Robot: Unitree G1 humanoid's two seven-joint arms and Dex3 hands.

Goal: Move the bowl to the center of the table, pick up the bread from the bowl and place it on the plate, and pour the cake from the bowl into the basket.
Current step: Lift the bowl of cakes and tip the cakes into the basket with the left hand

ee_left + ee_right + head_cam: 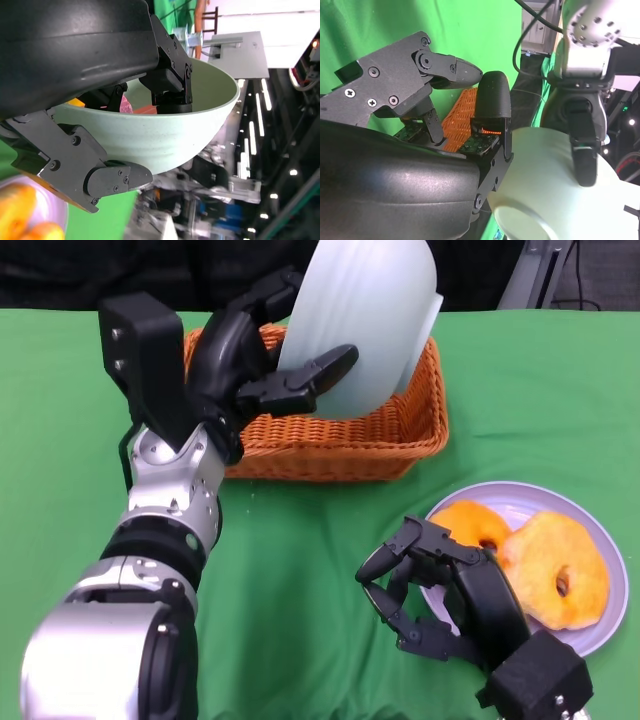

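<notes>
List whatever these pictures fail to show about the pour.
- Inside of the woven orange basket: head view, the tipped pale green bowl covers part of it, so any cake there is hidden.
- Bowl contents: left wrist view, the left hand gripping the rim blocks them; only pink and yellow bits show.
- Bowl's mouth: right wrist view shows only its underside.

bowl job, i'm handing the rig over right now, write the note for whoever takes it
Left hand: grips the pale bowl, tipped on its side over the wicker basket.
Right hand: holds nothing, fingers loosely curled, at the near edge of the plate.
Bread: two orange ring-shaped pieces lie on the plate, so that step looks done.
Cake: the left wrist view shows something pink and red inside the bowl; the head view sees only part of the basket's inside.
Left: finish the pour, check that the cake is in the basket, set the bowl down.
</notes>
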